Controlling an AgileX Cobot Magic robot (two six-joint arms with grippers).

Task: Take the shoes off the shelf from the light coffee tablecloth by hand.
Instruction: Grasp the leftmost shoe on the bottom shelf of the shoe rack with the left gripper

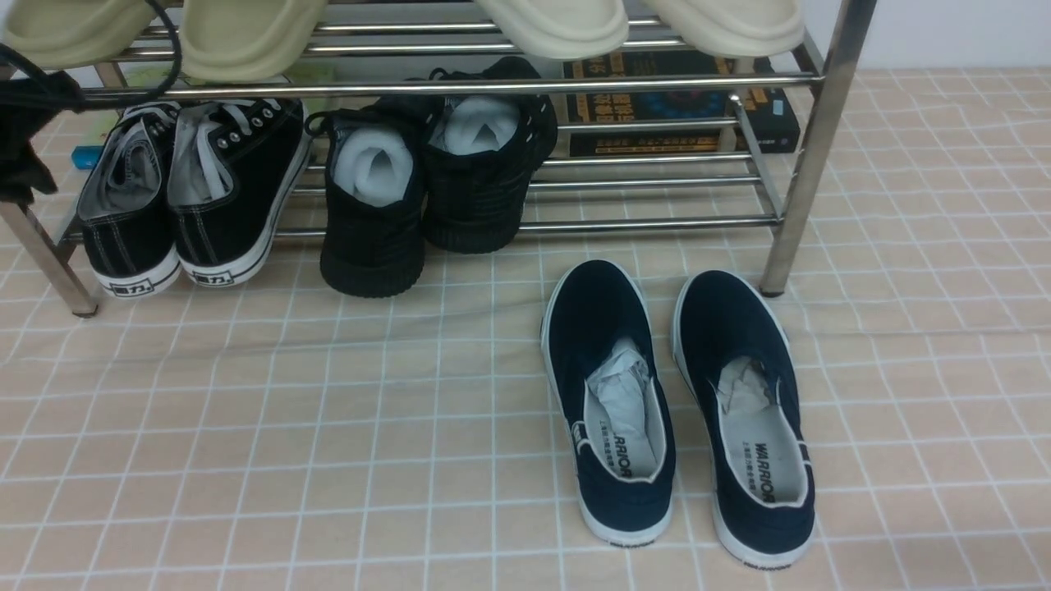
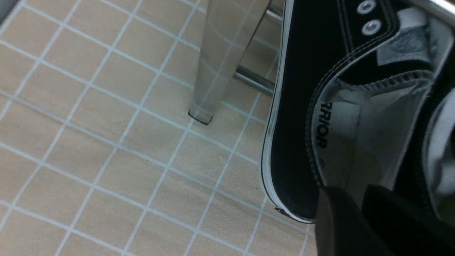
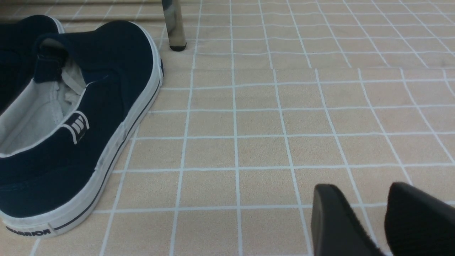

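The shoes, black canvas lace-ups (image 1: pixel 189 205) with white soles, stand on the lower tier of the chrome shelf (image 1: pixel 460 84) at its left end, heels hanging over the front tube. The light coffee tablecloth (image 1: pixel 328 427) covers the table. My left gripper (image 1: pixel 20 185) hangs just left of the pair. In the left wrist view its jaws (image 2: pixel 355 199) hover at the heel of the outer sneaker (image 2: pixel 302 106), a narrow gap between them, holding nothing. My right gripper (image 3: pixel 369 199) is open and empty over bare cloth, out of the front view.
Black knit sneakers (image 1: pixel 427 189) stuffed with white paper sit mid-shelf. Navy slip-ons (image 1: pixel 673 402) lie on the cloth in front of the shelf's right leg (image 1: pixel 809 156). Cream slippers (image 1: pixel 246 33) sit on the top tier; books (image 1: pixel 681 107) lie behind.
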